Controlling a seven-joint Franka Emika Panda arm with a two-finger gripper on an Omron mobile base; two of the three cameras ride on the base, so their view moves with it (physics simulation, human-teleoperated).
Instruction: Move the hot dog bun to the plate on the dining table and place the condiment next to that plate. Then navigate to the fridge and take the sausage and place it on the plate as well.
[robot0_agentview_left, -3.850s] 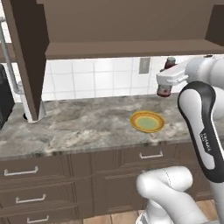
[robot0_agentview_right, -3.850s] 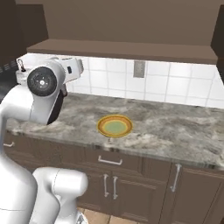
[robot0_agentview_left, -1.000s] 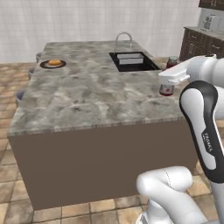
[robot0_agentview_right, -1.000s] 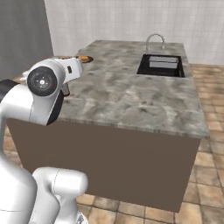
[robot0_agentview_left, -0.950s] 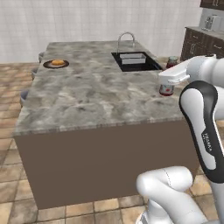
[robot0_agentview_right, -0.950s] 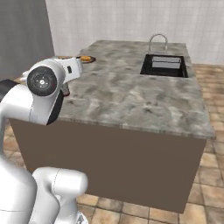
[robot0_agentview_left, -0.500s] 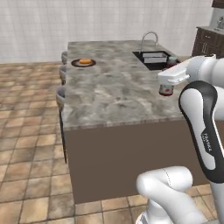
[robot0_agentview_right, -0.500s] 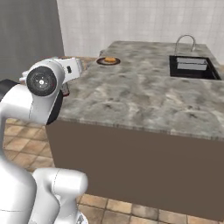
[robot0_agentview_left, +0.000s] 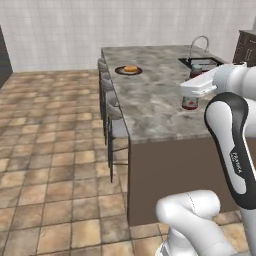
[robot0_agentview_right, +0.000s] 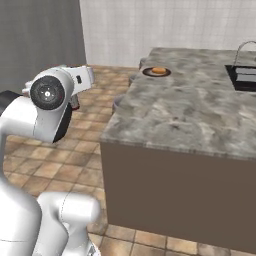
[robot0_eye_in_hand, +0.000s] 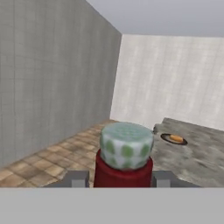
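My gripper (robot0_agentview_left: 190, 102) is shut on the condiment (robot0_agentview_left: 190, 103), a small red bottle held upright in front of the dining table (robot0_agentview_left: 150, 100). In the hand view the condiment (robot0_eye_in_hand: 124, 164) with its pale cap stands between the two fingers (robot0_eye_in_hand: 78, 178). The hot dog bun (robot0_agentview_left: 130, 68) lies on the dark round plate (robot0_agentview_left: 121, 71) near the table's far left edge. That hot dog bun (robot0_agentview_right: 159, 70) and plate (robot0_agentview_right: 148, 73) are far ahead in the right base view, as are the hot dog bun (robot0_eye_in_hand: 176, 138) and plate (robot0_eye_in_hand: 166, 138) in the hand view. The sausage and the fridge are out of view.
A black sink (robot0_agentview_left: 202, 63) with a tap is set into the table's far right. Grey stools (robot0_agentview_left: 114, 112) line its left side. Tiled floor (robot0_agentview_left: 50, 150) spreads out to the left, up to a pale back wall.
The whole picture has shifted as the base drove around the island: the table now sits on the right and the floor on the left. The gripper still holds the bottle.
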